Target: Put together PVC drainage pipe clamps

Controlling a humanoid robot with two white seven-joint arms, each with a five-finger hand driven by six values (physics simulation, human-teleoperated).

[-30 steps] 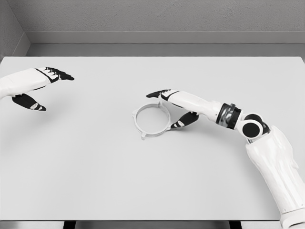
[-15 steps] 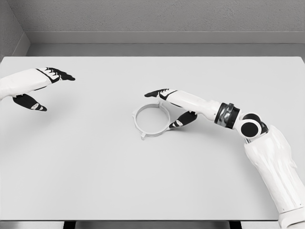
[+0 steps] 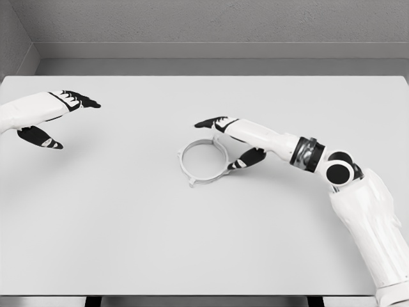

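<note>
Head view: a white ring-shaped pipe clamp (image 3: 203,160) lies flat near the middle of the grey table (image 3: 204,243), with small lugs sticking out at its rim, one at about 7 o'clock. The right hand (image 3: 231,142) reaches in from 4 o'clock and sits at the clamp's 2 o'clock side. Its fingers (image 3: 209,121) are stretched out just beyond the ring's far rim, and the thumb (image 3: 246,158) is spread apart from them, close to the rim at 3 o'clock. The hand holds nothing; whether the thumb touches the ring I cannot tell. The left hand (image 3: 46,115) hovers at the table's 9 o'clock edge, well apart from the clamp, fingers and thumb also spread and empty.

The step in hand looks like taking hold of the clamp. To do it well, the right hand should probably settle so the rim's 2 o'clock arc sits between thumb and fingers, then close gently. A thin light ring on a smooth table is likely to skate away if pushed from one side only, so both sides should meet it together. No mating part is in sight.
</note>
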